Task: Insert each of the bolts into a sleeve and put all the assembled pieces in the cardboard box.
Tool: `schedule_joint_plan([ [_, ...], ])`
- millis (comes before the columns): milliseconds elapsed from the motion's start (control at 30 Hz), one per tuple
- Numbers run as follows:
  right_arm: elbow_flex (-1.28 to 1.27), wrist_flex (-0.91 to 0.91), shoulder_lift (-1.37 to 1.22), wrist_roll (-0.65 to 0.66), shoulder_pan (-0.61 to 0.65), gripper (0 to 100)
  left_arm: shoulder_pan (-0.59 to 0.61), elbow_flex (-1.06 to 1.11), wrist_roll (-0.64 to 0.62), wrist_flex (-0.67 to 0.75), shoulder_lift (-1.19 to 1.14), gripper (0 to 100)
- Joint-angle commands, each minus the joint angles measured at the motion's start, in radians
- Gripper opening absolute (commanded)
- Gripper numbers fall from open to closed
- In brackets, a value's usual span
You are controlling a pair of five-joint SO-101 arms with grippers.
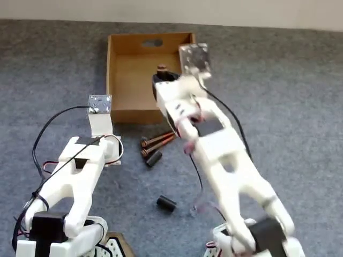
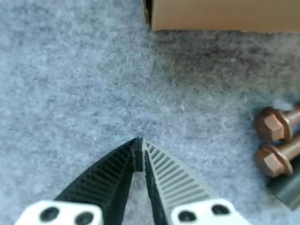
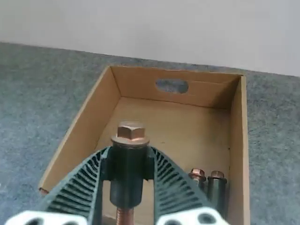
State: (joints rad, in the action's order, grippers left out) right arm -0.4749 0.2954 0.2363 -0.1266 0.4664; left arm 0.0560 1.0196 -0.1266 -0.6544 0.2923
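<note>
- Grey felt-covered tabletop [image 1: 289,80]: carries the box and all loose parts, between and ahead of the two arms.
- Open brown cardboard box [image 1: 128,115]: two assembled pieces [image 3: 197,178] lie side by side by one wall; the rest of the floor is free for more.
- Right gripper [image 3: 127,157]: over the box, pinching a black sleeve with a copper hex bolt through it [image 3: 126,183], bolt head up. Likely held high to clear the rim before release.
- Left gripper [image 2: 139,146]: pressed together, holding nothing, just above the tabletop outside the box's near corner; reads as parked near the next parts.
- Two loose copper bolts [image 2: 272,125]: side by side, in front of the box.
- Black cylindrical sleeve [image 1: 154,159]: touching those bolts. A second sleeve [image 1: 166,203] lies apart, nearer the arm bases. Two assemblies look left to do.
</note>
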Motion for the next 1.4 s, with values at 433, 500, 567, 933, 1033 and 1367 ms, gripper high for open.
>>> schedule_joint_plan([
  [433,0.464,0.054,-0.593,-0.014,-0.048,0.6,0.004,-0.025,-0.009,0.014,-0.002,2],
  [500,0.478,0.14,-0.596,-0.014,-0.05,0.6,0.004,-0.025,-0.009,0.014,-0.002,2],
  [567,0.506,0.231,-0.598,-0.014,-0.048,0.6,0.004,-0.025,-0.009,0.014,-0.002,2],
  [933,0.552,0.282,-0.604,-0.014,-0.044,0.6,0.004,-0.025,-0.009,0.015,-0.002,2],
  [1033,0.553,0.282,-0.605,-0.014,-0.048,0.6,0.004,-0.025,-0.009,0.015,-0.002,2],
  [1367,0.591,0.206,-0.699,-0.014,-0.048,0.6,0.004,-0.025,-0.009,0.014,-0.002,2],
])
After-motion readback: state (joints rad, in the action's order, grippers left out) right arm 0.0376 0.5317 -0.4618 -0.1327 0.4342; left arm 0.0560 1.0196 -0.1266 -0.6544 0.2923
